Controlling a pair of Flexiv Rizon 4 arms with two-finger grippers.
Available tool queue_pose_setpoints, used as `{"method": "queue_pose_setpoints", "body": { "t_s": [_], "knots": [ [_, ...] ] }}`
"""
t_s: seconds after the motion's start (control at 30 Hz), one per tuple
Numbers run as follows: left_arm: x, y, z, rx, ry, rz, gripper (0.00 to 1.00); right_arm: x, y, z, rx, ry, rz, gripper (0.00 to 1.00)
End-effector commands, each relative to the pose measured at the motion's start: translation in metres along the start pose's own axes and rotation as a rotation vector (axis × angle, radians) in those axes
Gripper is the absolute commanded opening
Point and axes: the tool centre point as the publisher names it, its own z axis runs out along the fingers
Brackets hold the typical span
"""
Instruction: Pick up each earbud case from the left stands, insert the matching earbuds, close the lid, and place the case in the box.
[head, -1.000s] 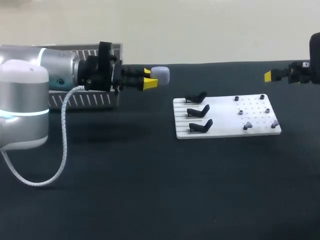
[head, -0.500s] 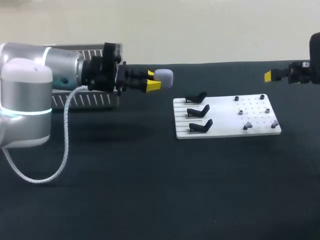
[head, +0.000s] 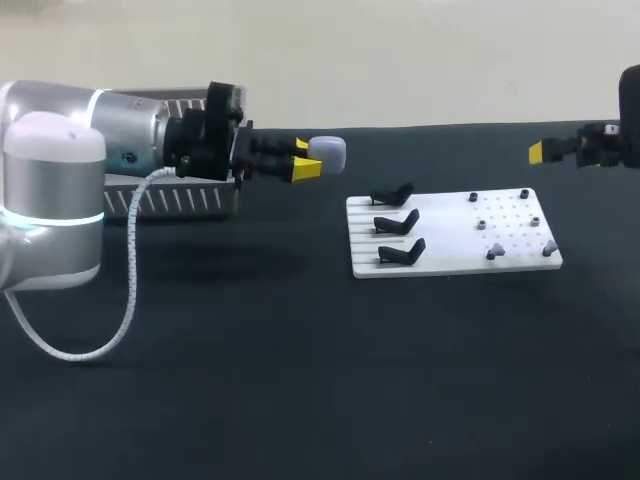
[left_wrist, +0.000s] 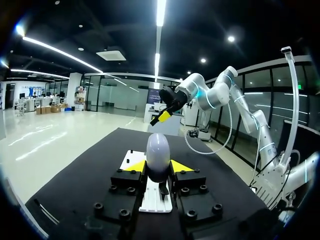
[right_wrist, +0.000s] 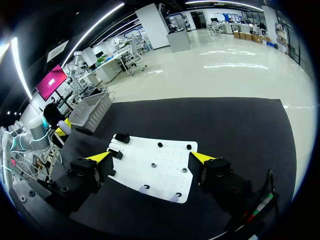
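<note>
My left gripper (head: 305, 162) is shut on a pale lavender earbud case (head: 328, 151), held in the air left of the white board (head: 455, 262). In the left wrist view the case (left_wrist: 158, 154) stands upright between the yellow fingertips (left_wrist: 132, 165), its lid closed. Three black stands (head: 397, 222) on the board's left side are bare. Several small earbuds (head: 494, 252) lie on the board's right part. My right gripper (head: 545, 152) hangs open at the far right, above the table; in its wrist view it (right_wrist: 152, 159) straddles the board (right_wrist: 165, 156) with nothing between its fingers.
The white slatted box (head: 185, 200) stands at the back left, behind my left arm, also seen as the box (right_wrist: 91, 110) in the right wrist view. Dark table (head: 300, 380) spreads in front of the board.
My left gripper has shifted slightly to the right with the case in it. The right arm has not moved.
</note>
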Motion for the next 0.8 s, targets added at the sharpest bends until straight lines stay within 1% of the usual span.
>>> {"method": "queue_pose_setpoints", "body": {
  "t_s": [0.03, 0.07, 0.13, 0.4, 0.53, 0.67, 0.8],
  "knots": [
    [0.0, 0.001, 0.0, 0.002, 0.001, 0.0, 0.0, 0.0, 0.0, 0.0, 0.0, 0.0, -0.001, 1.0],
    [0.0, 0.001, 0.0, 0.002, 0.001, 0.0, 0.0, 0.0, 0.0, 0.0, 0.0, 0.0, -0.001, 1.0],
    [0.0, 0.001, 0.0, 0.002, 0.001, 0.0, 0.0, 0.004, 0.011, -0.003, 0.008, -0.003, -0.031, 1.0],
    [0.0, 0.001, 0.0, 0.002, 0.001, 0.0, 0.0, 0.028, 0.062, -0.027, 0.016, -0.018, -0.085, 1.0],
    [0.002, -0.003, 0.013, 0.024, -0.021, 0.004, 0.0, 0.038, 0.084, -0.039, 0.014, -0.02, -0.103, 1.0],
    [0.002, -0.006, 0.018, 0.023, -0.047, 0.01, 0.0, 0.048, 0.101, -0.047, 0.017, -0.023, -0.116, 1.0],
    [0.002, -0.01, 0.02, 0.023, -0.058, 0.016, 0.0, 0.057, 0.112, -0.044, 0.004, -0.022, -0.118, 1.0]
  ]
}}
